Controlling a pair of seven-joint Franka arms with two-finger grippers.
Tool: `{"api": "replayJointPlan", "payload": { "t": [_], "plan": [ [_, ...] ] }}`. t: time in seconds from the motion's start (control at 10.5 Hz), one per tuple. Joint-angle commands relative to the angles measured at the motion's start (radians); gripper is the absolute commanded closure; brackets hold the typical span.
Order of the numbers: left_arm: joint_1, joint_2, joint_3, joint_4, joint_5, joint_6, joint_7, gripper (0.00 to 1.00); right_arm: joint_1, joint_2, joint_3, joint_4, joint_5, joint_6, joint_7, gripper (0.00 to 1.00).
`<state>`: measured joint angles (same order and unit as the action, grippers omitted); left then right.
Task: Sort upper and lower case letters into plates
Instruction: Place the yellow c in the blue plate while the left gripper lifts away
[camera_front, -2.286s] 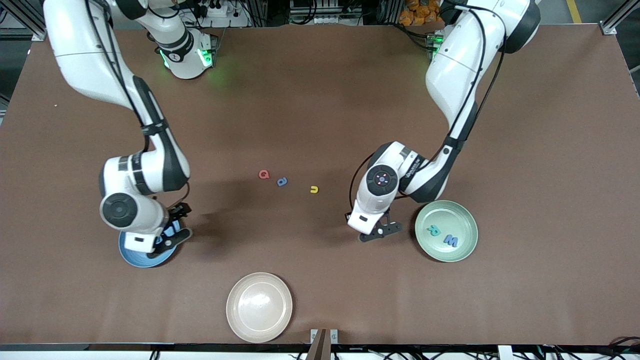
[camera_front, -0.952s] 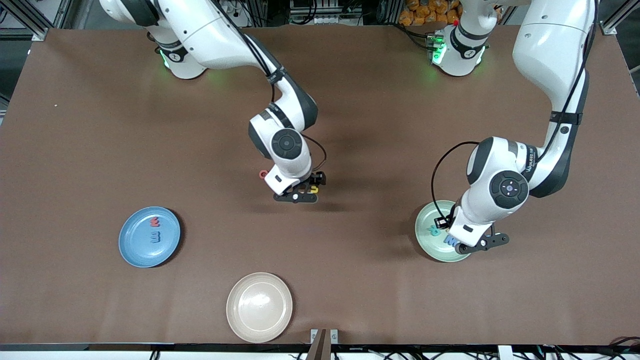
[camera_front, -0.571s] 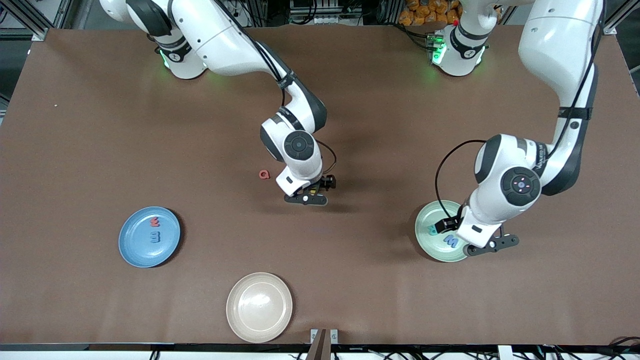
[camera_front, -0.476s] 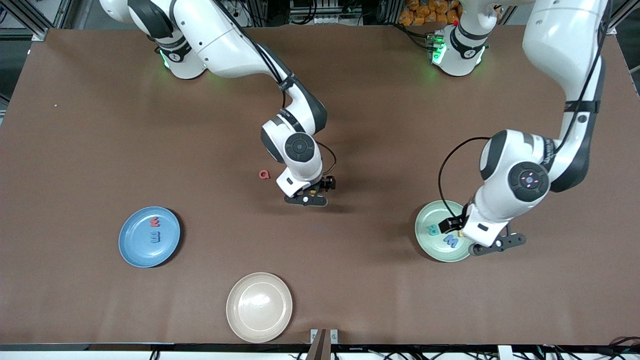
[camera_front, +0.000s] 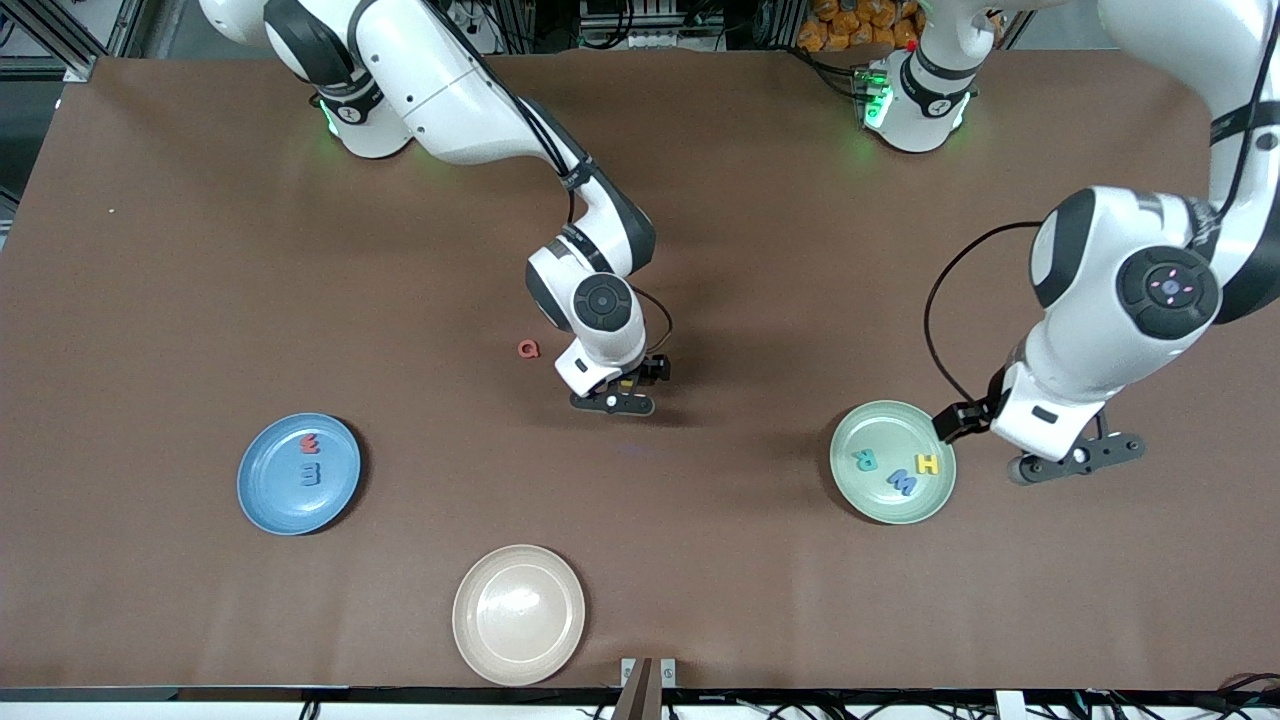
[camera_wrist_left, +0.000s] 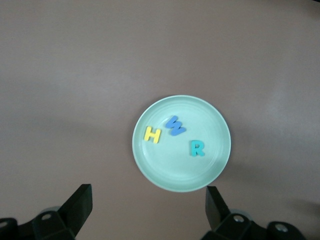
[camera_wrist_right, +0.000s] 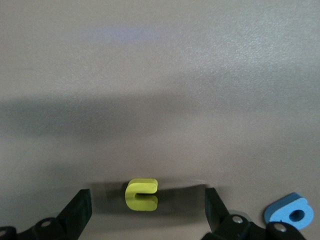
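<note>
Letters are mostly sorted: yellow H (camera_front: 927, 463), blue W (camera_front: 901, 482) and teal R (camera_front: 865, 461) lie in the mint plate (camera_front: 860, 495), two more in the blue plate (camera_front: 270, 500). Left hand (camera_front: 1075, 462) hangs empty, fingers apart, just beside the mint plate. Right hand (camera_front: 618, 392) sits low on the surface, fingers spread around the yellow u (camera_wrist_right: 142, 194), blue a (camera_wrist_right: 290, 212) beside it. Red Q (camera_front: 529, 348) lies near.

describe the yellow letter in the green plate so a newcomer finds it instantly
Find the mint green plate toward the left arm's end of the table. Three letters lie in it: a teal R, a blue W and the H. The H is the only yellow one.
</note>
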<state>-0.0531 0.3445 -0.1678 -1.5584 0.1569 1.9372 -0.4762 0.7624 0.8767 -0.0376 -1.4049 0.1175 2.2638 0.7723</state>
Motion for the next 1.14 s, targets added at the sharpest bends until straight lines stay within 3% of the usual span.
{"api": "replayJointPlan", "payload": {
  "t": [0.0, 0.57, 0.86, 1.05],
  "plan": [
    [0.010, -0.070, -0.016, 0.014, -0.026, -0.116, 0.014, 0.00, 0.012, 0.019, -0.008, 0.030, 0.027, 0.000, 0.012, 0.99],
    [0.028, -0.180, -0.007, 0.015, -0.071, -0.205, 0.028, 0.00, -0.020, -0.002, -0.010, 0.035, 0.027, 0.003, -0.039, 1.00],
    [0.016, -0.193, -0.022, 0.014, -0.092, -0.211, 0.028, 0.00, -0.136, -0.105, -0.013, 0.026, 0.028, -0.122, -0.223, 1.00],
    [0.015, -0.182, -0.094, 0.014, -0.159, -0.213, 0.002, 0.00, -0.280, -0.151, -0.012, 0.023, 0.028, -0.202, -0.438, 1.00]
  ]
}}
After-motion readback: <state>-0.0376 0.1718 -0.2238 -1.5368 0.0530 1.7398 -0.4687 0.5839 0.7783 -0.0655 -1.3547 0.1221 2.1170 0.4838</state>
